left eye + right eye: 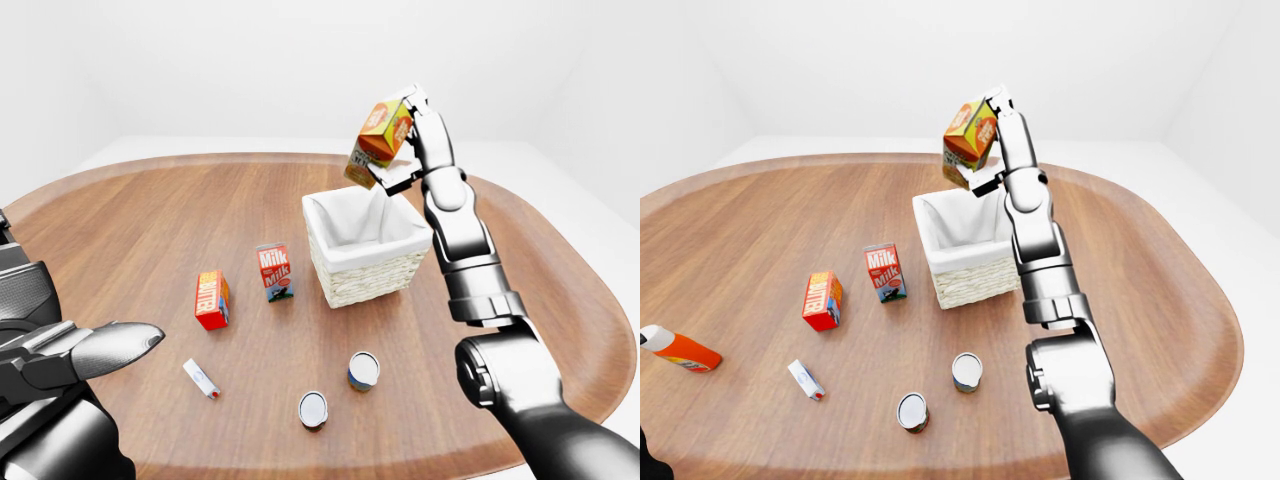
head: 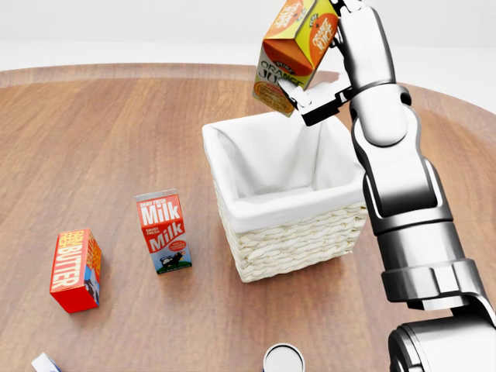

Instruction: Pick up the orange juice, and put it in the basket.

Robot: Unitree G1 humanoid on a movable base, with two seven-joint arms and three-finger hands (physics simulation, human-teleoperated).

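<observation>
The right hand (image 2: 325, 58) is closed round the orange juice (image 2: 294, 50), its fingers (image 2: 322, 101) wrapped under the carton's lower edge and side; the carton is tilted, its gabled top leaning toward the top right of the head view, and it hangs clear of the tabletop, above the far rim of the basket (image 2: 291, 236) and not inside it; the black right forearm runs down the right side of the head view to the bottom edge. The basket is pale wicker with a white cloth lining, standing upright on the wooden tabletop (image 2: 93, 139). To its left in the head view a milk carton (image 2: 163, 231) stands upright, well apart from the basket; further left a red butter box (image 2: 75, 270) stands alone. Toward the bottom of the left-eye view two small cans (image 1: 363, 370) stand near each other, and a small white tube (image 1: 201, 379) lies flat. The left arm (image 1: 100, 348) shows at the lower left of the left-eye view, its fingers not in view. An orange and white bottle (image 1: 678, 349) lies at the left edge of the right-eye view.
</observation>
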